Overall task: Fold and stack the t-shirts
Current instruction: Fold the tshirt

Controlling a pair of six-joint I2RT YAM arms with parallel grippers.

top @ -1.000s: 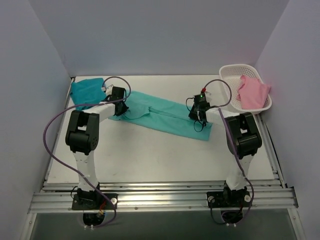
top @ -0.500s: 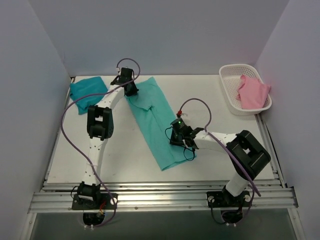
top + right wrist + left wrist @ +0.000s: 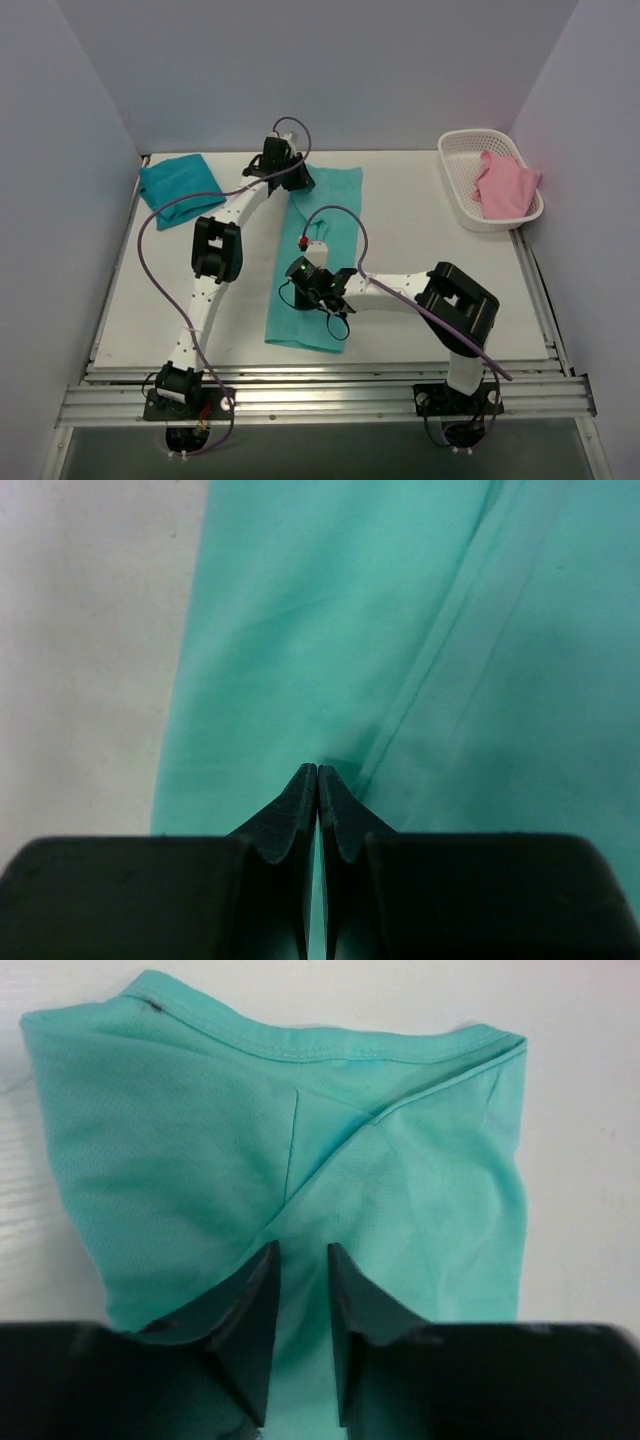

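Note:
The mint t-shirt [image 3: 337, 205] lies as a long folded strip running from the far middle of the table toward the near edge. My left gripper [image 3: 292, 177] is at its far end, opening over a gathered pinch of the cloth [image 3: 200, 1110], with folds converging at the jaws [image 3: 302, 1248]. My right gripper [image 3: 298, 279] is over the strip's near part, its jaws [image 3: 318, 770] shut tight on a pucker of the mint cloth [image 3: 300, 600] beside a fold line. The darker teal t-shirt [image 3: 180, 185] lies folded at the far left, apart from both grippers.
A white basket [image 3: 462, 150] holding a pink cloth [image 3: 505, 185] stands at the far right. The table [image 3: 450, 250] is white, with walls close on the left, back and right. The right arm stretches low across the table's near middle.
The mint strip has swung from lying left-to-right to lying far-to-near. My left gripper carried its end farther back and right; my right gripper dragged the other end nearer and left.

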